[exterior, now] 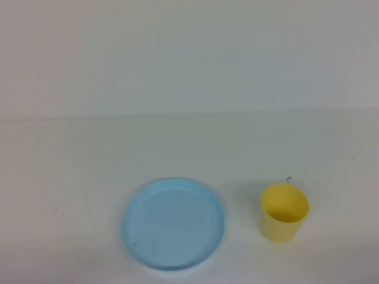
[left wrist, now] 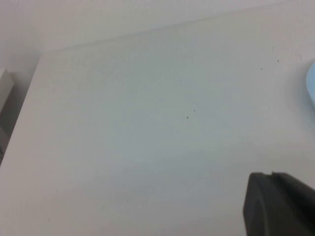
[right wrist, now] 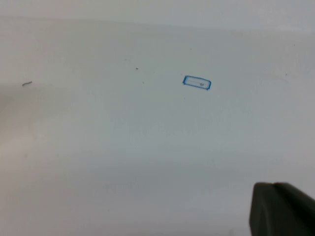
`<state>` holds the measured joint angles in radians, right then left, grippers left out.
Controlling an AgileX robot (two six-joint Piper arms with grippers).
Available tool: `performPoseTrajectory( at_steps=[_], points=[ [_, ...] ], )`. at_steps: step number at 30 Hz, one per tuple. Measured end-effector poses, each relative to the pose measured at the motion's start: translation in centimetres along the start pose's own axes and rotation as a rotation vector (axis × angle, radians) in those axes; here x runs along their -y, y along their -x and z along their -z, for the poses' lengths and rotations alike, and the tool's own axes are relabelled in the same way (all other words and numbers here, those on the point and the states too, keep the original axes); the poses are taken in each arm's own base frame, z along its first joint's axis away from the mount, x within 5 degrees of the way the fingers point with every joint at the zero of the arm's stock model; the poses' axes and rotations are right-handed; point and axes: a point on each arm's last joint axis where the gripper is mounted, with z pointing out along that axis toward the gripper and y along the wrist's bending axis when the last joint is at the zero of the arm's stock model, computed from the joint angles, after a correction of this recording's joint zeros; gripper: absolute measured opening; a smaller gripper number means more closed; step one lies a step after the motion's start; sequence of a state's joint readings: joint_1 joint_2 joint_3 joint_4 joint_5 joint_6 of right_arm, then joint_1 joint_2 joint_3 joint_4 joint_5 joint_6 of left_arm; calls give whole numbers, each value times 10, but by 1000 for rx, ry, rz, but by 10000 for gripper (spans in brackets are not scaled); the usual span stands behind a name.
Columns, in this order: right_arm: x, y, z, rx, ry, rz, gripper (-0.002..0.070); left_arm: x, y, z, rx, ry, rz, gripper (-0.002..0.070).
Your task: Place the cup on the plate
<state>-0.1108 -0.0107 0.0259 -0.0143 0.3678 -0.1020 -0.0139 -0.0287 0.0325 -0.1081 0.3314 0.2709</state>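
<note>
No part of the task was complete. The cup [exterior: 284,212] stood on the worktop [exterior: 189,148], to the right of the plate [exterior: 173,224] and apart from it, with a clear gap between them. The plate lay flat and bare. The cup stood upright, mouth up, its long axis vertical; the taper narrowed toward the base.

Neither arm appeared in the high view. The left hand [left wrist: 279,204] showed only as a dark edge in its wrist view, over bare worktop beside the plate's rim; it was closed and held nothing. The right hand [right wrist: 281,209], likewise a dark edge over bare worktop, was closed and empty.

Remaining, by judgement: approach, grasp, lift, transfer, release on the plate.
</note>
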Motion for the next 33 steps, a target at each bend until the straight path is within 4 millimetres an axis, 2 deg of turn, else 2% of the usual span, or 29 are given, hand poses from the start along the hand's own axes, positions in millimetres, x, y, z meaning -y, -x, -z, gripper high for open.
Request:
performPoseTrajectory(
  at_steps=[10, 15, 18, 24, 28, 33],
  points=[
    [0, 0, 0, 0, 0, 0, 0, 0, 0, 0, 0, 0, 0, 1],
    [0, 0, 0, 0, 0, 0, 0, -3, 4, 0, 38, 37, -86, 1],
    [0, 0, 0, 0, 0, 0, 0, -5, 14, 1, 146, 68, -108, 1],
    [0, 2, 0, 24, -2, 0, 0, -11, 43, 11, 485, 144, -67, 1],
    [2, 15, 1, 174, -18, 0, 0, -13, 53, 18, 620, 177, -68, 1],
    [3, 32, 6, 364, -37, 0, 0, -14, 56, 20, 655, 186, -68, 1]
  ],
)
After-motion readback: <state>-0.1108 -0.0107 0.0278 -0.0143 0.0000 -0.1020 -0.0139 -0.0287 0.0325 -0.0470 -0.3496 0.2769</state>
